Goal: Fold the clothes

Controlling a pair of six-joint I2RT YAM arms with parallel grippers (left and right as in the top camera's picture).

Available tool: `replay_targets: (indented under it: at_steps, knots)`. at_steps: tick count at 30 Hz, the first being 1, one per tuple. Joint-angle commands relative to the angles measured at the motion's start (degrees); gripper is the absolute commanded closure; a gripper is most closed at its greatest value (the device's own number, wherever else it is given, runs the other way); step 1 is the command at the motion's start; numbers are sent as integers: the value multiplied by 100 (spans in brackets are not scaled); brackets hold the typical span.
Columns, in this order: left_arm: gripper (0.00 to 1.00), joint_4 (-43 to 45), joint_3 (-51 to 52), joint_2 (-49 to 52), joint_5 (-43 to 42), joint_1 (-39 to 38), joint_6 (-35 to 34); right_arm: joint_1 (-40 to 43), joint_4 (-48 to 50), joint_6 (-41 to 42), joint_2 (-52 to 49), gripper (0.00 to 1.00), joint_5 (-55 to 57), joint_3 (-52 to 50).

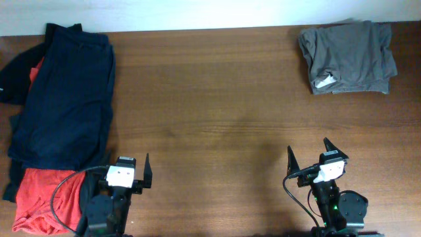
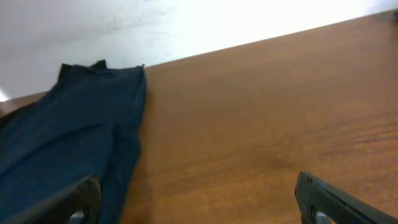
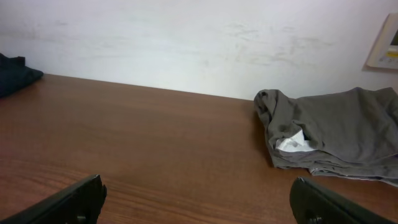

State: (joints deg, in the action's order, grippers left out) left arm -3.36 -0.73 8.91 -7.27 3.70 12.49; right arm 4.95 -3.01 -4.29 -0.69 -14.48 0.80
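Table of brown wood (image 1: 217,112) bears a big navy-blue cloth garment (image 1: 66,99) at left; bunched grey-olive woven shorts (image 1: 347,58) lie at its far right corner; left gripper (image 1: 132,166) and right gripper (image 1: 308,149) gape empty; a shallow pinch there could drag them overboard.

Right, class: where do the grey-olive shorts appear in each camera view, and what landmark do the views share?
Overhead: grey-olive shorts at top right, near the far edge.
Left wrist: not in view.
Right wrist: right side, mid-height.
Shared landmark: the wooden table meeting the white wall.
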Motion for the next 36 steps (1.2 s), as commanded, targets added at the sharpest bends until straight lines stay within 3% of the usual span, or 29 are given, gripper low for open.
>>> replay_targets:
  at_steps: [1,36]
  knots:
    - [1,-52,24,-586,-85,70,46,33,-2,22,33,1,-28,-48]
    - [1,-55,22,-855,-85,85,46,33,-2,22,33,1,-31,-48]
